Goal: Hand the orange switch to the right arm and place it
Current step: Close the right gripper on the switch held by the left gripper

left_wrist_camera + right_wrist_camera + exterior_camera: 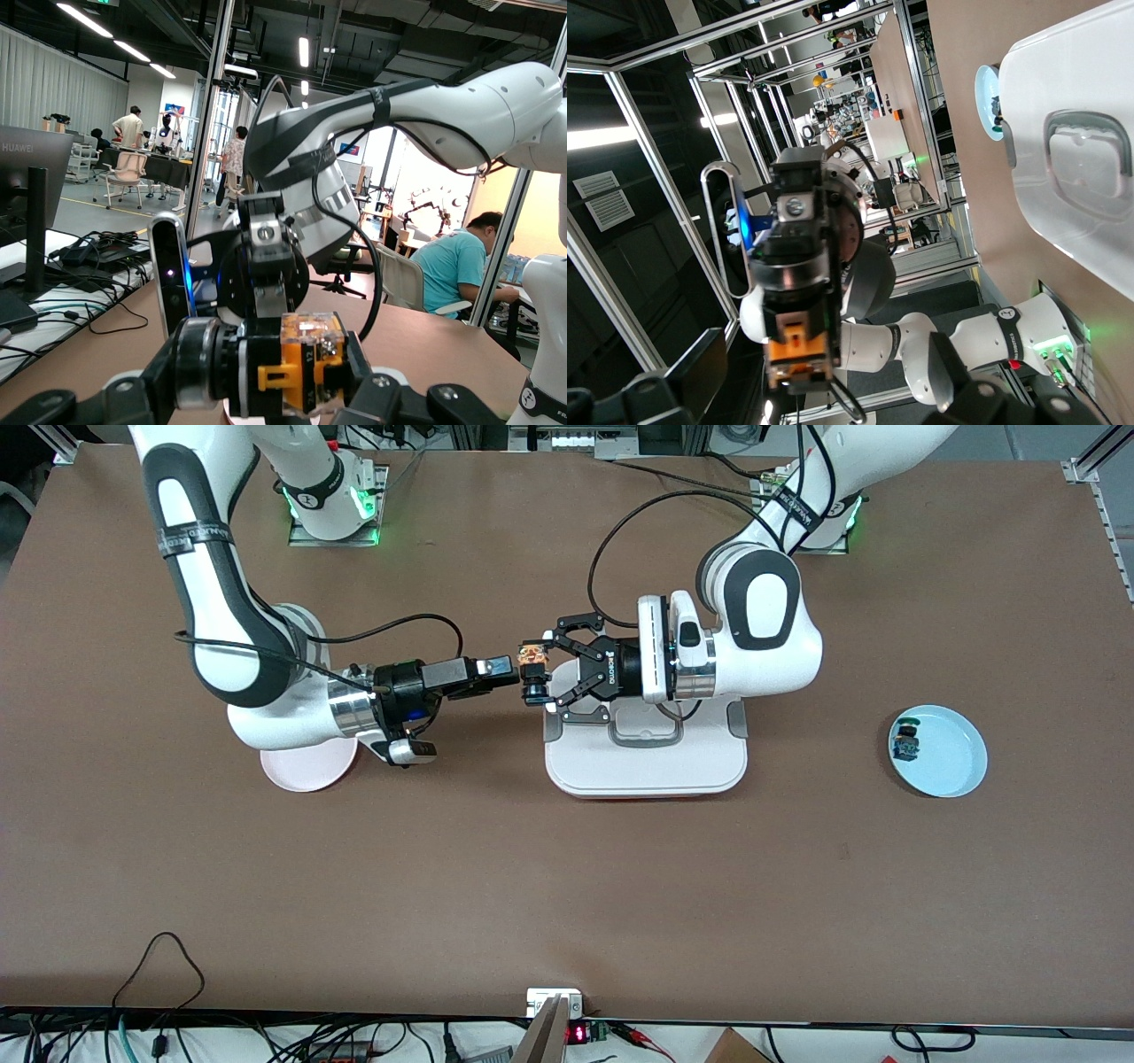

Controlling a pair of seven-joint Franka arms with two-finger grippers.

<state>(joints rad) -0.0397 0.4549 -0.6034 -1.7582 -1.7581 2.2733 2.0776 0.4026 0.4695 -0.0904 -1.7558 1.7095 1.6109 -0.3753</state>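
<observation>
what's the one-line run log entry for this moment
phase: handover | left gripper: shut on small black orange-capped switch, above white tray edge | right gripper: jaws open at the switch, not gripping | pink plate: bare

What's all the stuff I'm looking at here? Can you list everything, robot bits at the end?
Table: one, brown, under everything.
Orange switch: one, black with an orange cap, held up in the air between the two grippers, above the table beside the white tray's edge.
White tray: one, white with a handle, mid-table.
Blue plate: one, light blue, toward the left arm's end of the table.
Small part: one, blue with a green top, on the blue plate.
Pink plate: one, pale pink, toward the right arm's end, partly under the right arm.
Left gripper: one, black, shut on the orange switch.
Right gripper: one, black and slim, open, right at the switch.
</observation>
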